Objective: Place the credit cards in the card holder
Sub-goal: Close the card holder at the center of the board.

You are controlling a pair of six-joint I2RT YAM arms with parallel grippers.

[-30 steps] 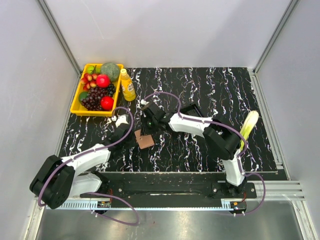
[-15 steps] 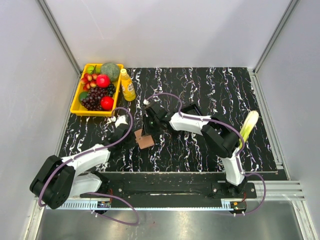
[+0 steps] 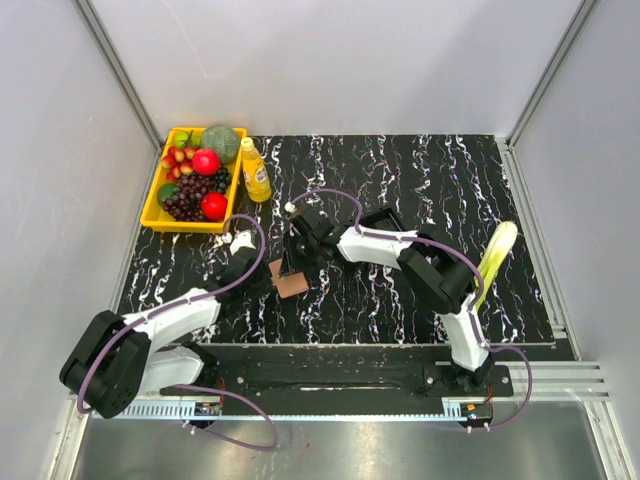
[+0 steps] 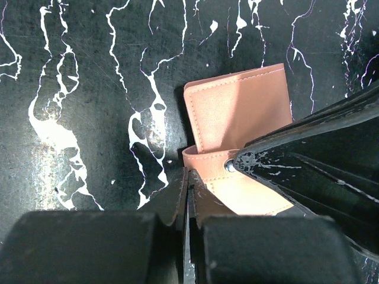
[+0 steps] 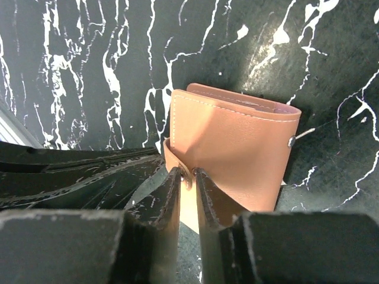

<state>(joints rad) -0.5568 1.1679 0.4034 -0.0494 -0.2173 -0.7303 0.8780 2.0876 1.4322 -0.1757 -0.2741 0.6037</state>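
Right gripper point(image 5: 188, 177) is clamped on the snap tab point(image 4: 208, 161) of the small tan-brown leather-look folding card holder point(image 5: 237, 148), whose body lies just ahead of its fingertips on the black white-veined marble tabletop point(image 5: 71, 71). Left gripper point(image 4: 188, 189) is clenched tight and seems to pinch the holder's thin near flap. No credit cards show in any view. Judging from these narrow grips, a pull could slide the tab out of the fingers. If the left pinch slips, the whole card holder may drag or lift unopened.
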